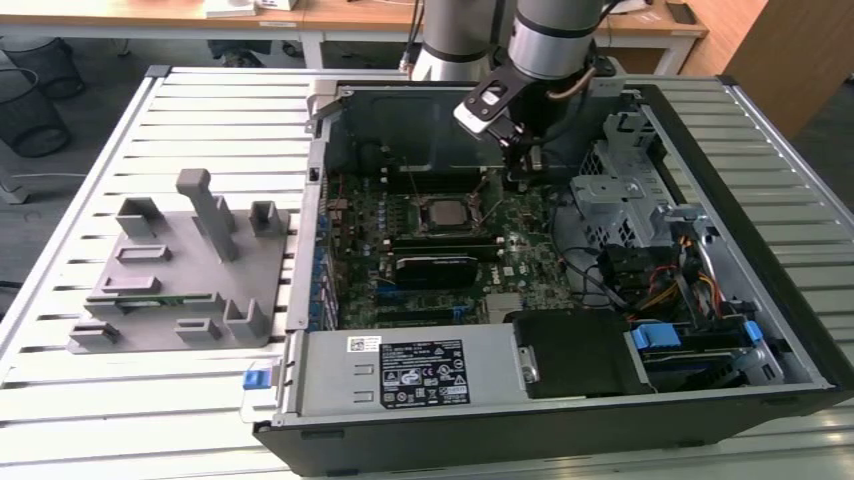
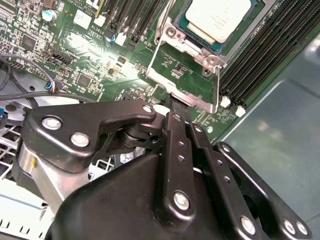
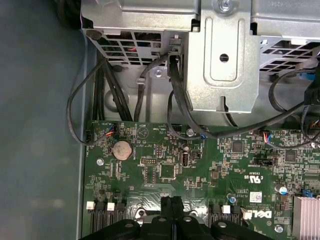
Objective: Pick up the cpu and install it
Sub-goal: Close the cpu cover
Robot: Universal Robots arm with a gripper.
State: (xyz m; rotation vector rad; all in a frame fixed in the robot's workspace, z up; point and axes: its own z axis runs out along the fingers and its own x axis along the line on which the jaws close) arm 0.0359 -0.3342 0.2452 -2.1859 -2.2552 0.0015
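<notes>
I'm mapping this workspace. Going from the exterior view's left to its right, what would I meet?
grey fixture block → cpu seated in its socket → gripper → metal drive cage
</notes>
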